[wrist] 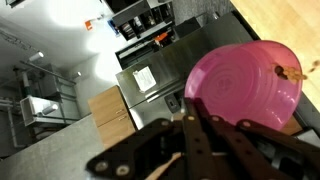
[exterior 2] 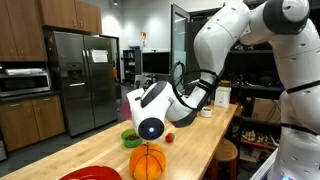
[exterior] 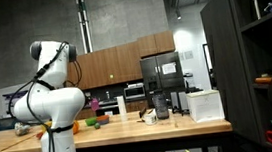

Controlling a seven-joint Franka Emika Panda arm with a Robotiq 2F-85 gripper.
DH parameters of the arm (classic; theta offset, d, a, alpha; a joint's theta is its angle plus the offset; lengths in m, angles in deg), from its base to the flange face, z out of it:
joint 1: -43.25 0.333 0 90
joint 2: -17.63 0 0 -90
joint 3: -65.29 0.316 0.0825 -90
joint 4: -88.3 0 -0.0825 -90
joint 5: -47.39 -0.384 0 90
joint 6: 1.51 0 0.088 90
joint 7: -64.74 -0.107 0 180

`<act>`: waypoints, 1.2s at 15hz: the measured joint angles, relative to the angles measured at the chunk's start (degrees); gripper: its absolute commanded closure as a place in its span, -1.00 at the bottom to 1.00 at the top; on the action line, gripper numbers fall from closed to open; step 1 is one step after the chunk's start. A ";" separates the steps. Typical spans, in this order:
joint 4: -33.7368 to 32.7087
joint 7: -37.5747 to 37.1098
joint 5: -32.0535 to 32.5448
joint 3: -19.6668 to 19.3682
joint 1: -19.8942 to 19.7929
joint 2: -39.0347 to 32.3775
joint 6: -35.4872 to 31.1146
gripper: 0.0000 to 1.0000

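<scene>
The pink plate [wrist: 245, 85] is seen over the wooden table [exterior 2: 200, 140] at two o'clock of the gripper [wrist: 192, 122], whose fingers are drawn together on the plate. Its rim is held with the jaws nearly closed and the wrist tilted. A steel fridge [exterior 2: 85, 75] is found at nine o'clock of the table, an orange ball [exterior 2: 147, 161] nearer.

Nothing written can be read in any view, neither word, brand nor number. In an exterior view a white sheet [exterior 2: 100, 56] is stuck high on the steel refrigerator [exterior 2: 85, 85], on its right-hand door, but its print is too small to make out. The wrist view shows a sheet on the refrigerator's front as well, and its lines are only a grey blur.
</scene>
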 measured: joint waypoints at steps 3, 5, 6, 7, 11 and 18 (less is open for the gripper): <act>0.00 -0.49 0.73 0.03 0.19 -0.38 1.13 0.98; -0.05 -0.84 0.81 0.05 0.21 -0.63 1.68 0.98; -0.08 -1.01 0.82 0.05 0.21 -0.76 1.81 0.98; -0.11 -1.13 0.82 0.05 0.21 -0.88 1.91 0.98; -0.28 -1.17 0.74 0.07 0.17 -1.01 1.24 0.98; -3.00 -1.30 -4.77 0.03 -3.96 0.27 -8.77 0.98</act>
